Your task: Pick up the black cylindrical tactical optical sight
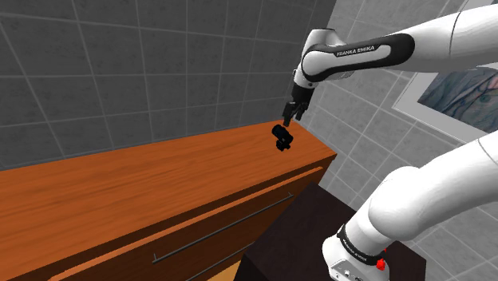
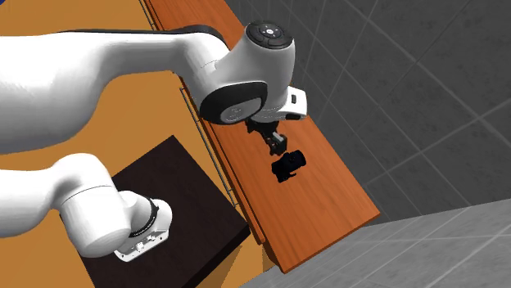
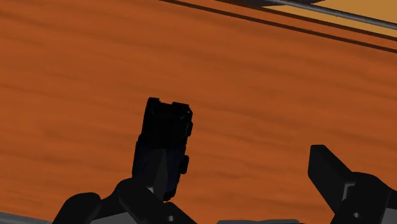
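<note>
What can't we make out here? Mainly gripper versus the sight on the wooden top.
- Shoulder view: black two-finger gripper and black cylindrical sight merge, black on black, so any gap between them is unreadable.
- Second exterior view: white arm covers the gripper's upper part.
- Wrist view: the sight's near end sits behind one finger; contact cannot be told.
- All views: the sight's lens and markings are lost in flat black.
</note>
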Robot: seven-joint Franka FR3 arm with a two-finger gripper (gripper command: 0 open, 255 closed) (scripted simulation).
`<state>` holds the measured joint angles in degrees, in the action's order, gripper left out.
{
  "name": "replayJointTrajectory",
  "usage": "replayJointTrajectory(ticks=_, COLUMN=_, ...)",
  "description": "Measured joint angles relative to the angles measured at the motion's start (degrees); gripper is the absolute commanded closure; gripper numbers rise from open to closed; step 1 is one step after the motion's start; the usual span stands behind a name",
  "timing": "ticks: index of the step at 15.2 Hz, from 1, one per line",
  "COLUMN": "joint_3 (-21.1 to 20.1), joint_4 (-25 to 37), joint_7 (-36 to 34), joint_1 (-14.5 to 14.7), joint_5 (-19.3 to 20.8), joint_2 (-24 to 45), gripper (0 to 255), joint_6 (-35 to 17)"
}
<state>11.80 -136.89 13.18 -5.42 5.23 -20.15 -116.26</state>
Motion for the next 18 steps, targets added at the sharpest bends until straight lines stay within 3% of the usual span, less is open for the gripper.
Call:
replayJointTrajectory(ticks=8, joint_3=5.4, joint_4=5.8, joint_7=7.7, joint_1=-1.4, joint_5=-4.9, joint_2=15.5, gripper=0, joint_6=-10.5)
replayJointTrajectory(ticks=16, joint_3=5.9, joint_4=4.6, joint_7=10.0, joint_1=-1.7, joint_5=-7.3, joint_2=21.1, gripper=0, joint_6=-17.1)
replayJointTrajectory(ticks=17, joint_3=5.9, joint_4=4.4, joint_7=10.1, joint_1=-1.7, joint_5=-7.4, joint_2=21.2, gripper=255, joint_6=-17.4)
replayJointTrajectory(ticks=18, joint_3=6.0, joint_4=4.4, joint_7=10.1, joint_1=-1.7, joint_5=-7.4, joint_2=21.3, gripper=255, joint_6=-17.6)
